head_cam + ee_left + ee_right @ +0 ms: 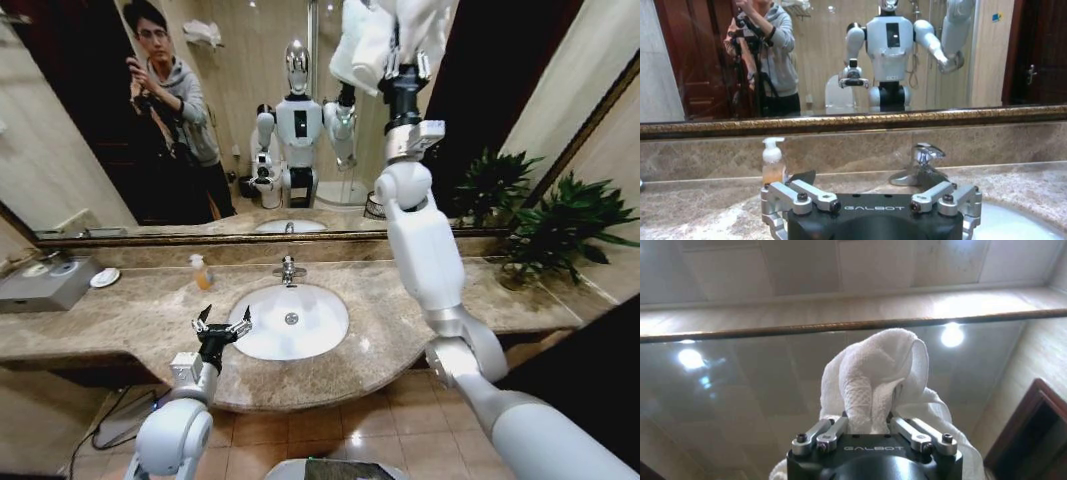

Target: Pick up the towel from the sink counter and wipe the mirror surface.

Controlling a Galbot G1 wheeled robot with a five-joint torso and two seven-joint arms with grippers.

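Two robot arms appear in the head view, which looks down on the sink counter [400, 330], a beige-brown speckled marble top with a bulging front edge. At the centre sits the white oval basin [291, 321], nothing in it but its drain, with the chrome faucet [288, 270] at its 12 o'clock. A small pump bottle [201, 272] of amber liquid stands at the basin's 10 o'clock, and a small round white dish [104, 277] lies farther toward 9 o'clock beside a grey box [45, 283]. The left gripper [222, 324] hovers low at the basin's 9 o'clock edge, fingers spread wide and holding nothing. The right arm [425, 240] reaches up toward 12 o'clock, where the right gripper [405, 62] presses the towel [362, 45], a bunched white cloth, against the mirror surface [90, 150]. A potted plant [560, 225] stands at 3 o'clock. In the left wrist view, the word GALBOT reads in pale letters on the black body of the left gripper [870, 197], its jaws parted and empty, facing the faucet [919, 167], the pump bottle [773, 162] and the bronze-framed mirror [827, 65]. In the right wrist view, GALBOT again shows on the right gripper [870, 427], whose fingers are closed around the towel [873, 375], a soft white terry cloth folded into an upright hump against the mirror glass [740, 385].
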